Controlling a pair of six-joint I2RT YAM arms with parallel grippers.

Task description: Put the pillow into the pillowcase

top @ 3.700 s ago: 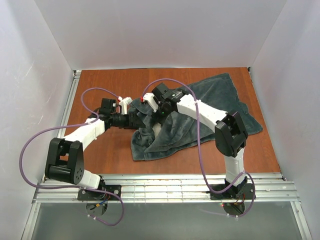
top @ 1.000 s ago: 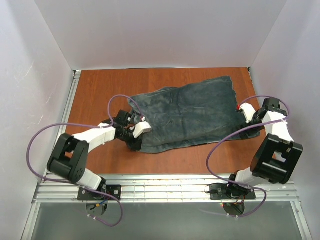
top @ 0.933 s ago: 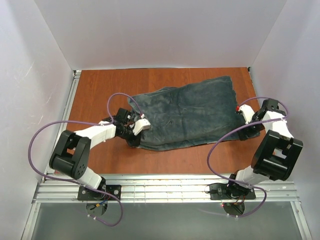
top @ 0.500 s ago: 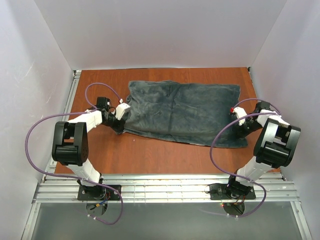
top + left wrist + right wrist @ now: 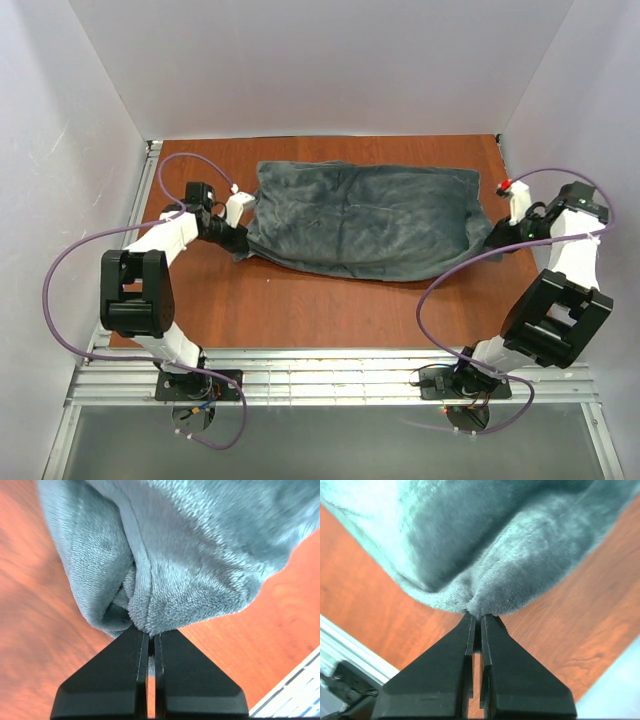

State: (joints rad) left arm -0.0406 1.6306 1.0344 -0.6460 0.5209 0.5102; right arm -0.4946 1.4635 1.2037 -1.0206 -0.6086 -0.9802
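The dark grey-teal plush pillowcase is stretched wide across the middle of the wooden table, flat as if empty. No pillow shows. My left gripper is shut on the pillowcase's left end, pinching a fold of plush between its fingertips. My right gripper is shut on the right end of the pillowcase, fabric squeezed between its fingers. Both ends hang a little above the wood in the wrist views.
White walls enclose the table on the left, back and right. A metal rail runs along the near edge by the arm bases. Purple cables loop from both arms over the table's sides.
Both grippers have shut on the pillowcase's ends and drawn apart. The right arm swung outward to the right, the left toward the left wall. The case went from slanted to stretched flat.
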